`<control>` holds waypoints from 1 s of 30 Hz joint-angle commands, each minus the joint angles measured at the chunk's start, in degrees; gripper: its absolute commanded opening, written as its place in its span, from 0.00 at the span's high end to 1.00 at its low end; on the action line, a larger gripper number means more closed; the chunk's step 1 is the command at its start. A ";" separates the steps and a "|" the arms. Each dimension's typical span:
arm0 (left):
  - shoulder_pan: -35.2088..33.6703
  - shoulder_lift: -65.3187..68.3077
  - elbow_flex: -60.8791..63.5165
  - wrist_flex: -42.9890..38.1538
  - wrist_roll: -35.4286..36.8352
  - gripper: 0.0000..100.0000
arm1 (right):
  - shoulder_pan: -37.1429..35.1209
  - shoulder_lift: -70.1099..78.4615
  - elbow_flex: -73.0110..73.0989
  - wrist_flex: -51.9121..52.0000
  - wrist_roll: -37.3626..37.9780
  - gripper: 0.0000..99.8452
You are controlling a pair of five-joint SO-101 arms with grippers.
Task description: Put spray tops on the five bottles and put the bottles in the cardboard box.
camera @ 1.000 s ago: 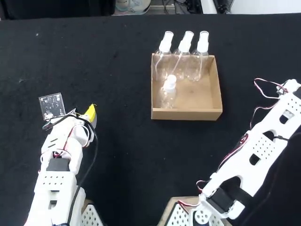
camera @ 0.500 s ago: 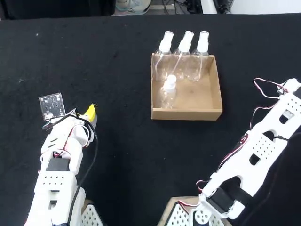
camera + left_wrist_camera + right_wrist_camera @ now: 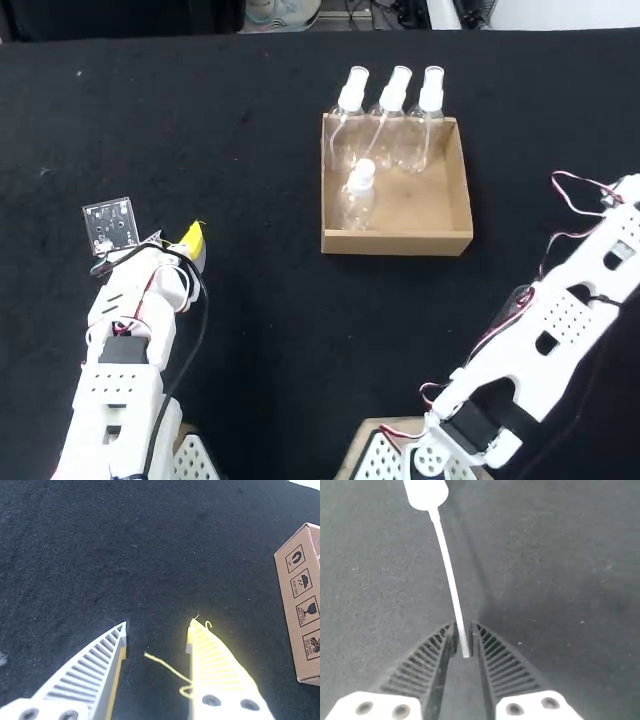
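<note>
Right wrist view: the right pincer (image 3: 463,630) is pinched tight on the thin tube of a spray top (image 3: 446,565) (its white head points away, over the black worktop (image 3: 560,555)). The left pincer (image 3: 157,625) is part open with nothing in it. Four capped bottles (image 3: 357,196) sit inside the cardboard box (image 3: 397,242).

In the cardboard box (image 3: 400,243) three bottles (image 3: 392,128) line the far wall; a fourth bottle (image 3: 357,197) stands near-left; near-right lies free.
</note>
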 commanded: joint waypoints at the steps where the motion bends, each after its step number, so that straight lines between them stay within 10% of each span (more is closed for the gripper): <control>1: -0.13 -0.88 -1.10 -1.32 -0.18 0.81 | 0.88 -3.91 -2.95 -1.23 0.79 0.99; 30: -0.40 -1.93 -5.05 8.18 -0.09 0.81 | 0.44 -15.43 -2.95 13.01 26.37 0.91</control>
